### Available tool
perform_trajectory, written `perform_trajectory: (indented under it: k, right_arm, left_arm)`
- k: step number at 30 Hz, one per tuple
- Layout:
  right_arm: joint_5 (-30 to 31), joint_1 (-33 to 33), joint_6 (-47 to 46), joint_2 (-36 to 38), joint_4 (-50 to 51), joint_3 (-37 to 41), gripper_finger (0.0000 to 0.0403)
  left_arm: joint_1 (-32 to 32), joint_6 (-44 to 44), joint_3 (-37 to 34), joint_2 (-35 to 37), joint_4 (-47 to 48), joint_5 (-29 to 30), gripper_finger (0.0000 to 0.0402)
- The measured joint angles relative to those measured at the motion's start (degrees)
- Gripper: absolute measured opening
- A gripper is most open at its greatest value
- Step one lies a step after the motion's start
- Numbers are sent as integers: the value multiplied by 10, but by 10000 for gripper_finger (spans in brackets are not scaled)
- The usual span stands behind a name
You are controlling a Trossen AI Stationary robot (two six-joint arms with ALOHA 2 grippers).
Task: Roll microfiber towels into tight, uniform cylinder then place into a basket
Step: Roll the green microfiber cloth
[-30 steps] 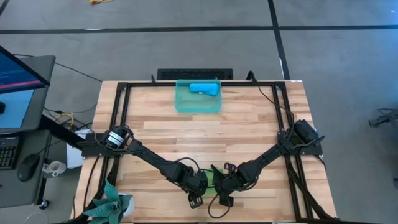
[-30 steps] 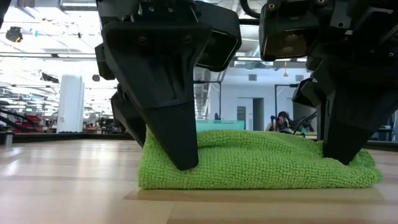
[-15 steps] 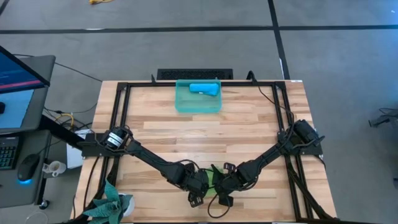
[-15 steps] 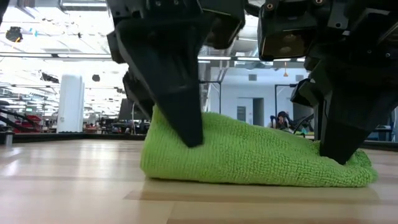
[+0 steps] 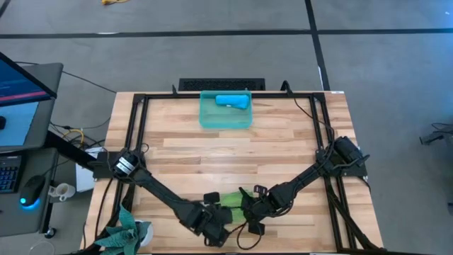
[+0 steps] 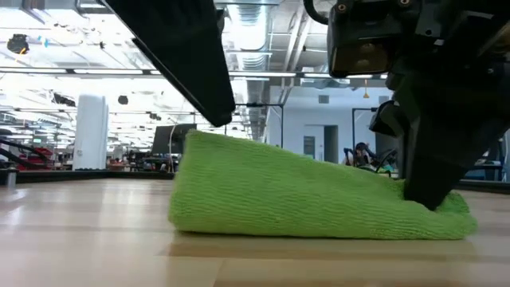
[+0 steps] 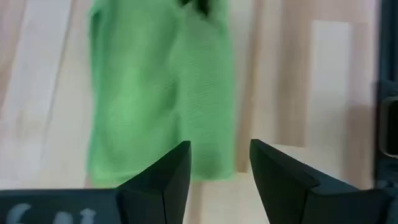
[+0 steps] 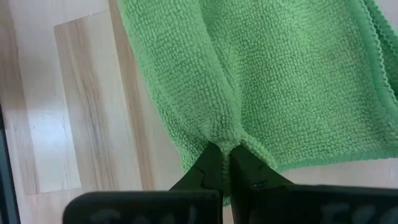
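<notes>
No text, label, brand, number or sign can be read anywhere in these views. The monitor (image 5: 21,78) at the left edge beside the table shows coloured areas only, with no lettering that can be made out.

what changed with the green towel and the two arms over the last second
The left end effector let go of the lime green towel, lifted and drew back toward the table's near edge, and now stands open. The towel's freed end puffed up taller. The right end effector stays shut on the towel's other end, and the blue towel still lies in the basket.
</notes>
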State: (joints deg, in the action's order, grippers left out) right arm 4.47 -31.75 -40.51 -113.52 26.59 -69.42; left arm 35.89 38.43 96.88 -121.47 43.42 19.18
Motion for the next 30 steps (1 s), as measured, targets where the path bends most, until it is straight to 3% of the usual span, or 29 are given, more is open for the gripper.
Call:
perform_trajectory:
  k: [10, 24, 30]
  right_arm:
    - [-2, 1, 0, 0, -3, 1, 18]
    - [-2, 0, -6, 0, -3, 1, 20]
    - [-2, 0, -11, 0, -3, 1, 21]
  left_arm:
    - [36, -113, 2, -16, -127, 50, 158]
    - [27, -128, -13, -47, -105, 113, 158]
    - [9, -105, -43, -47, -103, 84, 158]
